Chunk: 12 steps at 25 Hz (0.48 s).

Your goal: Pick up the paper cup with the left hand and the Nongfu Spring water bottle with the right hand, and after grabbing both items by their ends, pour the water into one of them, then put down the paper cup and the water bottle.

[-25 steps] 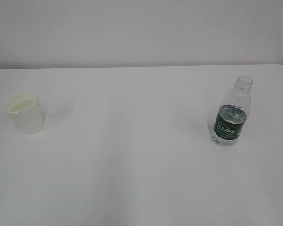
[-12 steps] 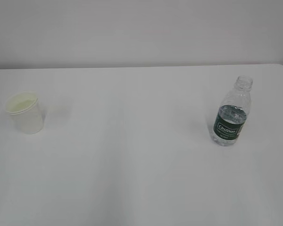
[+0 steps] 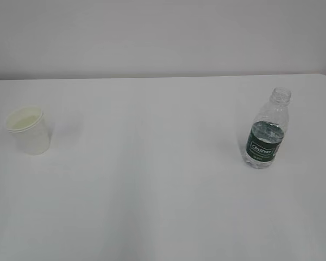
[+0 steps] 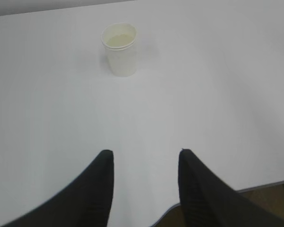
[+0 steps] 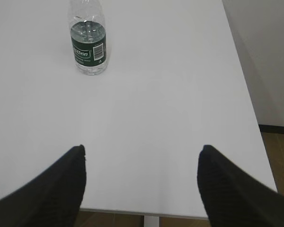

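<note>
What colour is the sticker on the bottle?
Dark green with white lettering on the water bottle; it shows best in the right wrist view.

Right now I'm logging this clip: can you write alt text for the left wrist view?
A white paper cup stands upright and untouched on a white table, far ahead of the left end effector. Its two black fingers are spread apart at the bottom of the frame, holding nothing.

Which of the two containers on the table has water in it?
The clear plastic bottle with the dark green label; its water shows through. The white paper cup looks empty.
</note>
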### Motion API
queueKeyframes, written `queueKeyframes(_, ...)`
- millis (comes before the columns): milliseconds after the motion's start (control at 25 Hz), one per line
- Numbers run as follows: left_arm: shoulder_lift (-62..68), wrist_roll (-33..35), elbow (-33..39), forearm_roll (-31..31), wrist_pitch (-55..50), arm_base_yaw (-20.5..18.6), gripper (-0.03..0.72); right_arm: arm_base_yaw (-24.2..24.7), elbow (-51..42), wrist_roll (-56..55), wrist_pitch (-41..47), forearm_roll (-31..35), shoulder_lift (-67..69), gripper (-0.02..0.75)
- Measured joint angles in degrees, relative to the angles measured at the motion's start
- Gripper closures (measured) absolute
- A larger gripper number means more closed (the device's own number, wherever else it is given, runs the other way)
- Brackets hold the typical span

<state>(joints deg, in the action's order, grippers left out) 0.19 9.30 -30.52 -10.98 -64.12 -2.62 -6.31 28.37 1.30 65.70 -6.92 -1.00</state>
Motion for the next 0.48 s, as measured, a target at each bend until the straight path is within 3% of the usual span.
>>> queueKeyframes(480,0.00,0.00,0.00,0.00,0.00,0.00,0.374,0.00,0.00,0.00,0.00,0.00,0.00,0.183)
